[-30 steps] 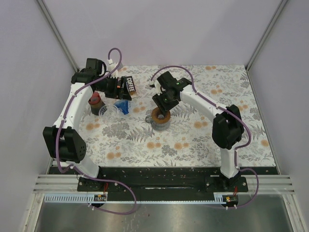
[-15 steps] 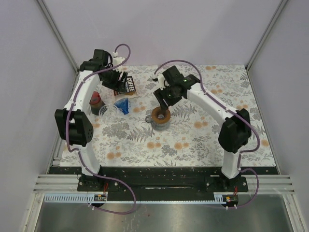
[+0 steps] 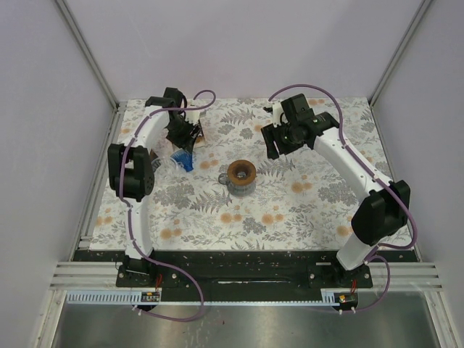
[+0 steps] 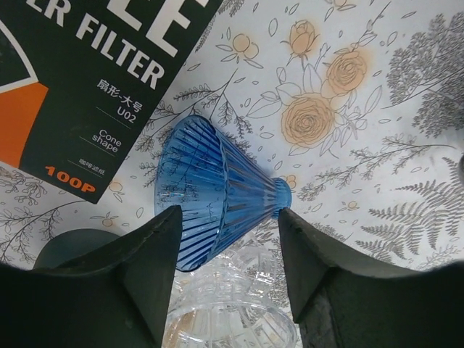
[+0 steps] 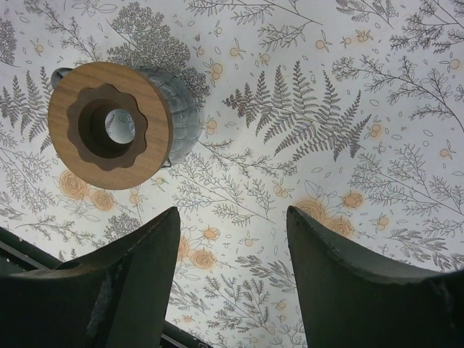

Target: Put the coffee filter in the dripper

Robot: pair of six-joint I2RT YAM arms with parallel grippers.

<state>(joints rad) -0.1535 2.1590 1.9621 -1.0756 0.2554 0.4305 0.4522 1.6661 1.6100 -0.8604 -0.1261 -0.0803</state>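
A blue ribbed dripper (image 4: 217,192) lies on its side on the flowered cloth, its narrow end to the right. My left gripper (image 4: 230,217) hangs open just above it, one finger on each side, not touching. In the top view that gripper (image 3: 183,139) is at the back left, over the blue dripper (image 3: 185,161). A black coffee filter box (image 4: 87,72) lies beside the cone; no loose coffee filter shows. My right gripper (image 5: 232,217) is open and empty over bare cloth, at the back centre-right (image 3: 277,145).
A clear glass dripper (image 4: 232,308) lies under the blue one's rim. A dark round lid (image 4: 69,243) sits to the left. A grey cup with a wooden ring top (image 3: 240,175) stands mid-table, to the front left of the right fingers (image 5: 109,125).
The left gripper came down over the blue dripper, jaws narrowing slightly. The right gripper rose off the wooden-ringed cup and drew back to the right, opening a little.
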